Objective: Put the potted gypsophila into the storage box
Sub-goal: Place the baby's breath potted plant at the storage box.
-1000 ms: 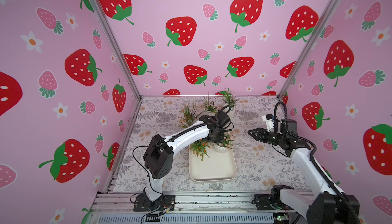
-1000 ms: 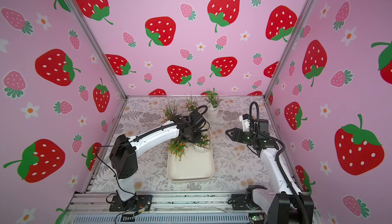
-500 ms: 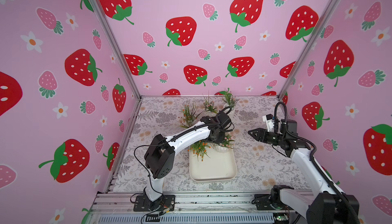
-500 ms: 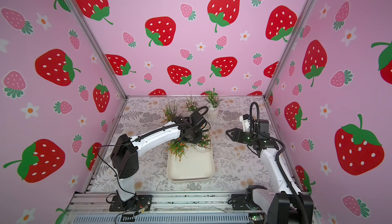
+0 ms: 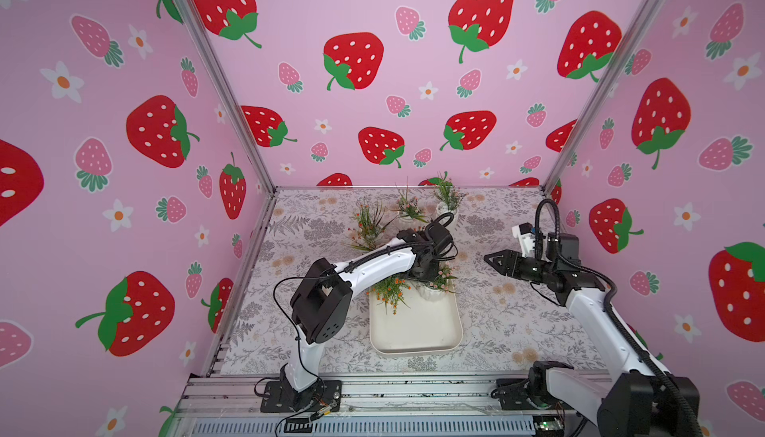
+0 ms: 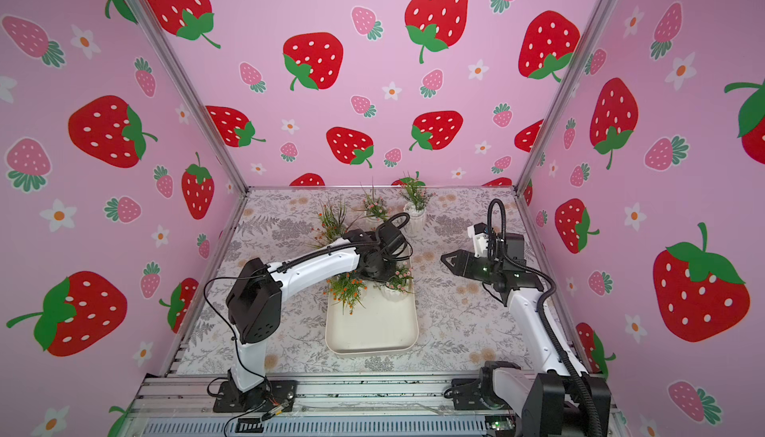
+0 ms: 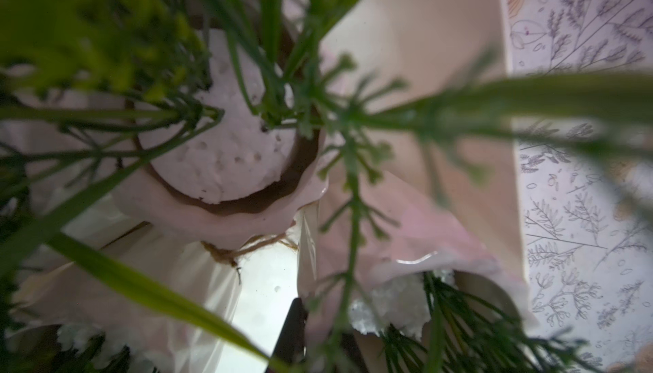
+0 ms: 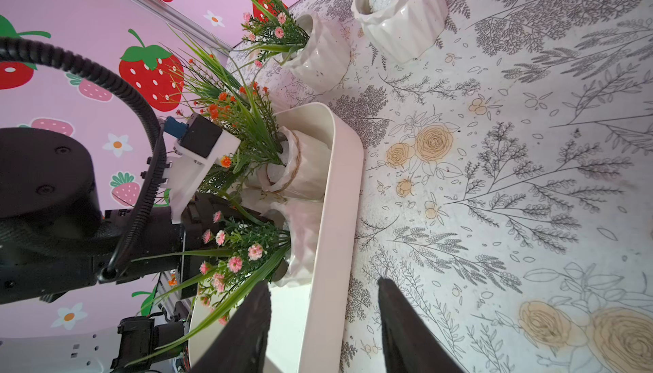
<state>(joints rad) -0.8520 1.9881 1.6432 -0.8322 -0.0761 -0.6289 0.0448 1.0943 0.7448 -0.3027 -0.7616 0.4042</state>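
Left gripper (image 5: 428, 274): closed and sunk among the sprigs over the far end of the storage box. Foliage blocks the left wrist view, so I cannot tell whether it pinches a pot rim or a stem.
Right gripper (image 5: 492, 257): jaws apart with nothing between them. It hangs over the counter (image 5: 509, 315) to the right of the box, well apart from every pot.
Storage box (image 5: 415, 349): centre of the counter, long side running near to far. Its near half is bare.
Pots in box: pink-flowered pot (image 5: 434, 288) at the right wall and twine-tied pot (image 8: 295, 173) just beyond it. Orange-flowered sprigs (image 5: 391, 290) stand at the left, their pot hidden under the left arm. All are crowded at the far end.
Pots still out: far-right pot (image 5: 448, 207) near the back wall and middle pot (image 5: 410, 219) just left of it. The orange-flowered clump (image 5: 369, 226) stands far left of the box, its pot hidden by the arm.
Progress: judged partly done, with about three pots in and at least three left on the counter. More may be hidden.
Remaining: free the left gripper, then bring in the far pots. The box has room.
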